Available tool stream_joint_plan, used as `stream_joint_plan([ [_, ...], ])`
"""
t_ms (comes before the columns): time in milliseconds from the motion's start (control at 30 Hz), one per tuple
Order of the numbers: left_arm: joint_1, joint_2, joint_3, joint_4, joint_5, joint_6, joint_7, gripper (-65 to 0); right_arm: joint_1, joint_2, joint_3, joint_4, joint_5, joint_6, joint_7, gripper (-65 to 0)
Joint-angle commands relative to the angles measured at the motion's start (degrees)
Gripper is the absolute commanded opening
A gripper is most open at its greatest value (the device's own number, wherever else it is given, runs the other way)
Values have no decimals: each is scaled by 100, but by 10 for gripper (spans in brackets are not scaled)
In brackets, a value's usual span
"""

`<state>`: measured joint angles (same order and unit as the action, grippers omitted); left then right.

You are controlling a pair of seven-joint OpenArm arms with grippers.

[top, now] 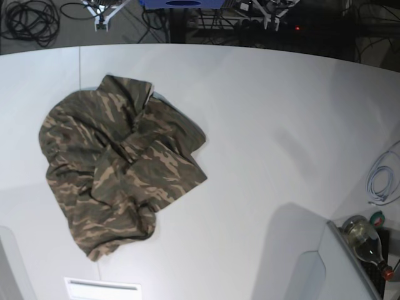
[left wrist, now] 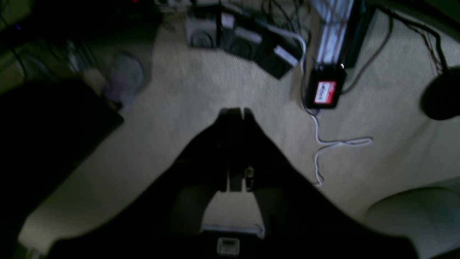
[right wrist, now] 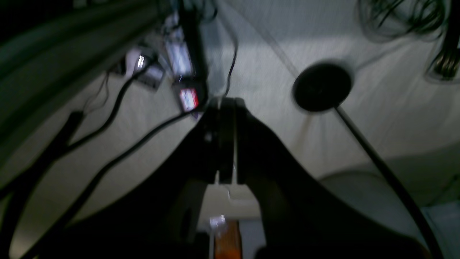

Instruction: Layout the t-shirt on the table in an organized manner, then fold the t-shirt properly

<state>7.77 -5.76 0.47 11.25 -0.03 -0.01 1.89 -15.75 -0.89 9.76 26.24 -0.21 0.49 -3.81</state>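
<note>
The surface point(top: 262, 125) fills most of the base view, white and matte, with a thin seam line running down its left part. No arm shows over it in that view.

The shirt point(top: 119, 162) lies on the left half of the surface in a crumpled heap, camouflage cloth bunched and folded over itself, with no sleeve, hem or collar laid out flat that I can pick out. It sits well apart from the bottle point(top: 365, 240) and the coiled cable point(top: 380, 181) at the right edge.

The left claw point(left wrist: 237, 112) is pinched closed, tips together, holding nothing; its camera looks down on carpeted floor with cables and a small box point(left wrist: 325, 91) with a red label. The right claw point(right wrist: 226, 102) is likewise closed and empty, seen blurred above floor, cables and a round black base point(right wrist: 321, 86). Neither wrist view shows the shirt.

As I judge it, the task has not really begun: the shirt is not spread, so the whole of the laying out is left, and all of the folding after it.
</note>
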Motion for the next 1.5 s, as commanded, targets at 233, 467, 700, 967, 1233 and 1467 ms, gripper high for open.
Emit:
stream_joint_plan([
  [233,212,-79,19,-30,25,32,-413,-650,58,137,13,-395,-1,-10,192,-644],
  [467,370,-88,19,-30,25,32,-791,-650,23,137,57,-395,8,-10,219,-644],
  [700,414,-97,19,58,-1,32,-791,-650,-65,137,66,-369,16,-10,219,-645],
  [967,2120,-413,-51,2783,-27,32,-739,-650,-1700,75,83,2497,34,-45,-608,-645],
  [1233,3623,-897,-60,5227,-45,32,-510,-650,-2975,-276,892,5548,8,-10,-1970,-645],
  [1467,4388,-1160,-473,7961,-432,32,712,-650,-3318,-311,936,7095,25,-27,-2146,-647],
])
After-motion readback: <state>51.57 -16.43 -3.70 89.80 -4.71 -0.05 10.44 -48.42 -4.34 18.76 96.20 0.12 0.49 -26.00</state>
